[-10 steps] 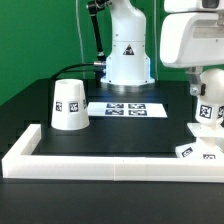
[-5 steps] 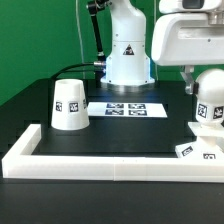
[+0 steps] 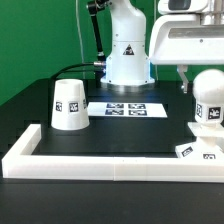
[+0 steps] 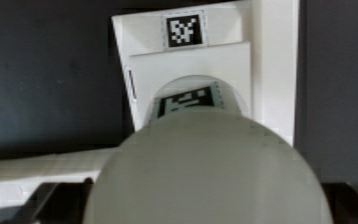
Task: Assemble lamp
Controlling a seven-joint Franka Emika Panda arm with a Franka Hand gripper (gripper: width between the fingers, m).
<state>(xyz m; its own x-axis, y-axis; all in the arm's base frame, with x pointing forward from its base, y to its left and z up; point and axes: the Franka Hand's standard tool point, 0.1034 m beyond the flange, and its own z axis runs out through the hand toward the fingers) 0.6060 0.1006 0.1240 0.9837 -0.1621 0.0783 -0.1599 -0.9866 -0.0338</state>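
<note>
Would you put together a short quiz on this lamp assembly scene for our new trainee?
1. True or false: the cone shade stands on the base block.
2. Which part do the fingers hold? A) cone shade B) bulb C) base block
3. Fill in: in the wrist view, the tagged part seen beyond the bulb is the ___.

Key:
1. False. The cone shade stands apart from the base block, at the exterior view's left.
2. B
3. base block
</note>
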